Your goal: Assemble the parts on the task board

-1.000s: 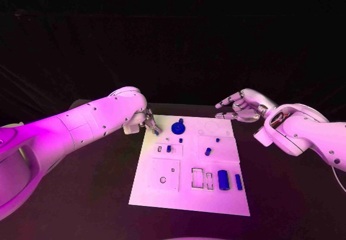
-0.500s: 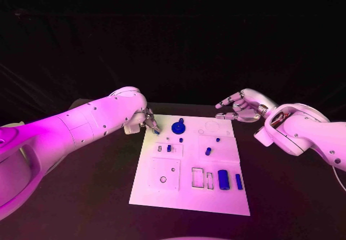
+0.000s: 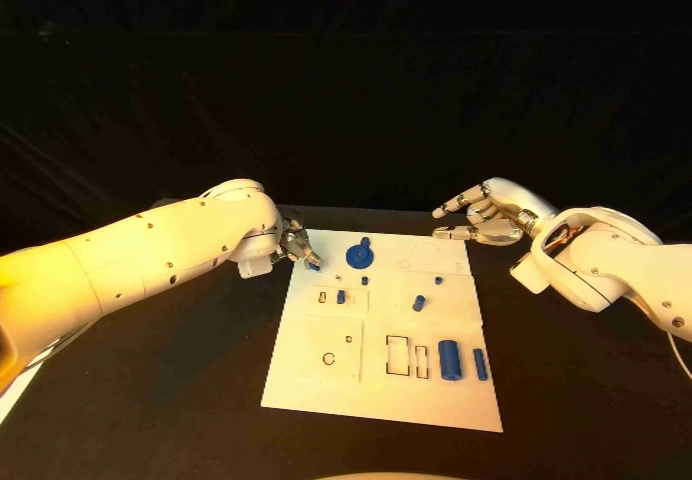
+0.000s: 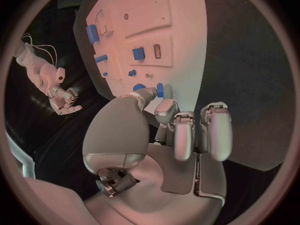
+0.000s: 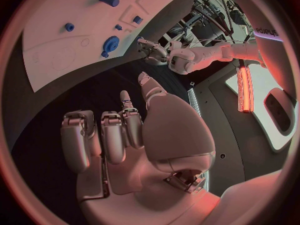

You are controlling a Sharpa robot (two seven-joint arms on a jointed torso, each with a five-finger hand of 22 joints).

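The white task board [image 3: 325, 385] lies in the middle of the black table. My left hand [image 3: 293, 246] hovers at the board's far left corner and pinches a small blue part [image 3: 313, 266] between thumb and a finger; the left wrist view shows this part [image 4: 160, 89] at the fingertips, over the board's edge [image 4: 181, 15]. My right hand [image 3: 483, 216] hangs over the table beyond the board's far right corner, fingers apart and loosely bent, holding nothing. On the board are a round blue gear [image 3: 359, 257], short pegs [image 3: 418, 302], a blue cylinder [image 3: 447, 360] and a thin bar [image 3: 479, 364].
Empty outlined slots [image 3: 397, 355] sit in the board's near half, left of the cylinder. Black table surface [image 3: 173, 380] runs on both sides of the board. In the right wrist view the gear [image 5: 111, 43] lies left of my left hand.
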